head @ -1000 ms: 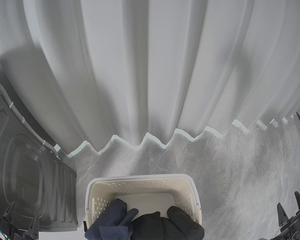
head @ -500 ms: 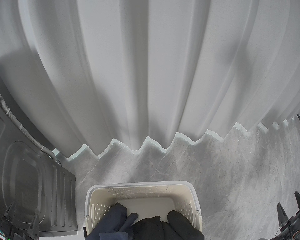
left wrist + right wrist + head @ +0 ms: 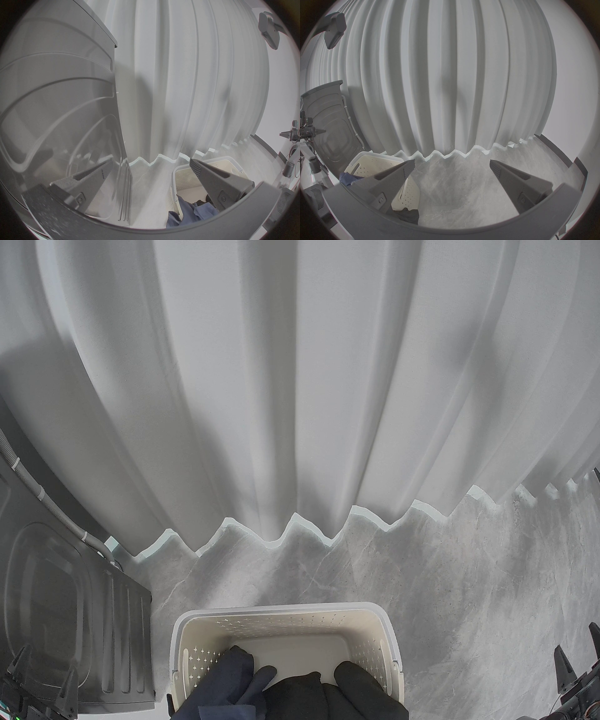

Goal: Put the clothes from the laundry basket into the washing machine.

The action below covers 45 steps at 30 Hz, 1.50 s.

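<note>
A cream perforated laundry basket [image 3: 284,613] stands on the floor at the bottom middle of the head view. A dark blue garment [image 3: 222,677] and a black garment [image 3: 312,693] lie in its near half. The grey washing machine [image 3: 56,615] stands left of the basket, showing a ribbed metal panel. My left gripper [image 3: 42,668] hangs open in front of that panel, with nothing in it. The left wrist view has the gripper [image 3: 151,162] between the machine panel [image 3: 56,109] and the basket [image 3: 179,175]. My right gripper [image 3: 576,646] is open and empty, over bare floor right of the basket [image 3: 372,165].
A white pleated curtain [image 3: 300,396] hangs behind the basket, down to the floor. The grey marble floor [image 3: 475,590] lies bare to the right of the basket. A ribbed hose [image 3: 44,502] runs along the machine's panel.
The head camera shifted a little, so the basket and machine sit lower in the picture. Since half a second ago nothing has moved, and both grippers stay open.
</note>
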Available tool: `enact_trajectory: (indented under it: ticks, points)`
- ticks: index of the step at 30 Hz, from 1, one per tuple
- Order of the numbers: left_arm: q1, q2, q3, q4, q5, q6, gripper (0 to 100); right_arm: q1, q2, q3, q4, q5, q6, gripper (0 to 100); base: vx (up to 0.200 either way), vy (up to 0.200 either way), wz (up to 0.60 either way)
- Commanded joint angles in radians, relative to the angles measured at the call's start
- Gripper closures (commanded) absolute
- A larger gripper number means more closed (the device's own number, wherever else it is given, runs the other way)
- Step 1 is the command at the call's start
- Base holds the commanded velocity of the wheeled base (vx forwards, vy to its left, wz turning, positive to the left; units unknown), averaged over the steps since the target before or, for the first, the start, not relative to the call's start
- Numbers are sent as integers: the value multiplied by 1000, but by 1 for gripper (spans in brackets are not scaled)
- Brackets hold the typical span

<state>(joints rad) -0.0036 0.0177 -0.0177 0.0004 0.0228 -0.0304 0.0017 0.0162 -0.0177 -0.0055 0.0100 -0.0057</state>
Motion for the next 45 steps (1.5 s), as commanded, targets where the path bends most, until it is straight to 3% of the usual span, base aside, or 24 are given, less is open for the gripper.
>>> enact_trajectory:
  ticks: [1, 45]
  points:
    - [1, -15, 16, 1, 0, 0, 0, 0, -13, 18, -1, 1, 0, 0, -200, 0, 0]
    - [2, -15, 16, 0, 0, 0, 0, 0, -13, 18, -1, 1, 0, 0, -200, 0, 0]
